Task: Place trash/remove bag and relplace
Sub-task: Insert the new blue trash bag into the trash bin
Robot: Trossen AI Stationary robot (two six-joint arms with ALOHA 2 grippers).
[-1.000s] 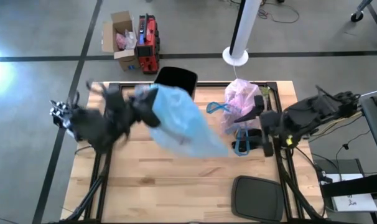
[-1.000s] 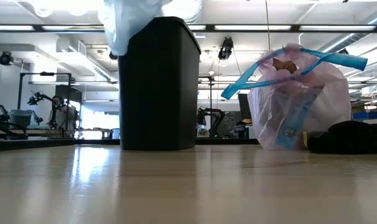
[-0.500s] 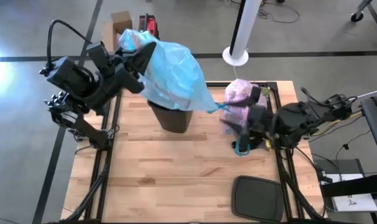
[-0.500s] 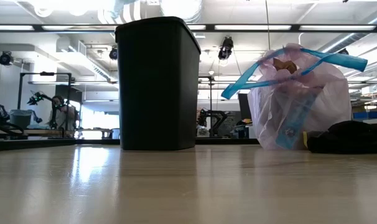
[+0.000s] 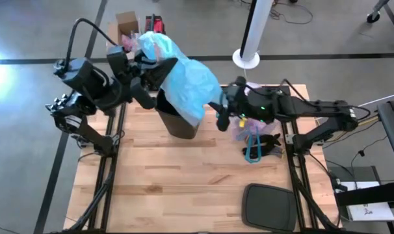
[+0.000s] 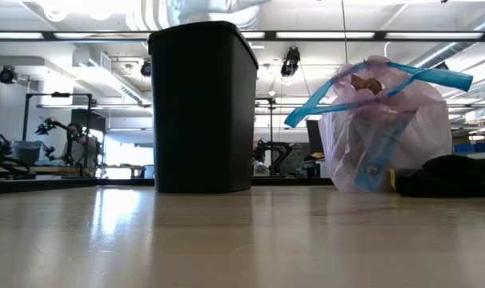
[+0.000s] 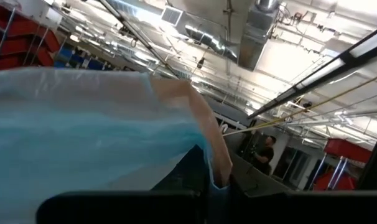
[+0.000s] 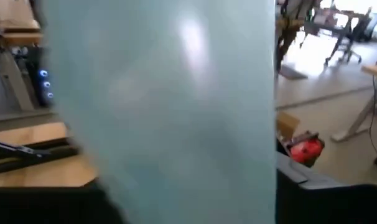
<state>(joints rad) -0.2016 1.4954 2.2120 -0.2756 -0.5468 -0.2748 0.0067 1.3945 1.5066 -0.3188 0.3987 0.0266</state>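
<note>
A thin light-blue plastic bag hangs over the black bin, which stands on its base at the table's far middle. My left gripper is shut on the blue bag above the bin's far left side. My right gripper has reached in from the right and sits at the blue bag's right edge; that bag fills its wrist view. The lavender-pink bag rests on its bottom on the table right of the bin, its blue drawstrings loose, with brown trash showing at its top. My left gripper pinches a gathered edge of the light-blue bag between its two fingers. It comes from the table's left, pointing a little upward. The bag is lifted clear of the table and hangs slack down over the bin's mouth.
A black bin lid lies at the table's near right. A dark object lies beside the pink bag. Beyond the far left edge, on the floor, stand a cardboard box and a red case. A white pole rises behind the table.
My left gripper has risen a little higher toward the far edge, carrying the blue bag through the air until it hangs over the bin. My right arm has swung from the table's right edge leftward to the blue bag. The pink bag has stayed put.
</note>
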